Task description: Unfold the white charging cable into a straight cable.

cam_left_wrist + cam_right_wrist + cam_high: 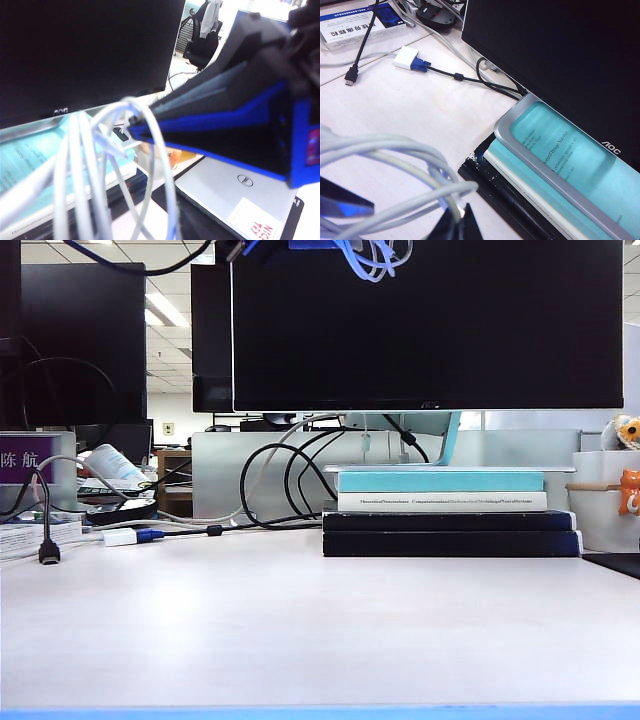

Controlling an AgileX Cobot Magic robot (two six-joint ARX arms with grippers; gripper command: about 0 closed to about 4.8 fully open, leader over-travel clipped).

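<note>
The white charging cable [372, 258] hangs in several loose loops at the top edge of the exterior view, in front of the monitor. Its loops [85, 165] fill the near part of the left wrist view. There my right gripper [132, 129], black with blue edges, pinches one strand at its tip. In the right wrist view the cable [395, 147] curls above the table, and the right gripper [461, 225] is shut on a strand. One black and blue finger [342, 206], apparently of my left gripper, shows beside the loops. The left jaws themselves are hidden.
A large black monitor [420, 320] stands on a stack of books [450, 520] at the back. A white adapter with a blue plug [130, 536] and a black cable [48, 552] lie at the left. A silver laptop [250, 185] lies at the right.
</note>
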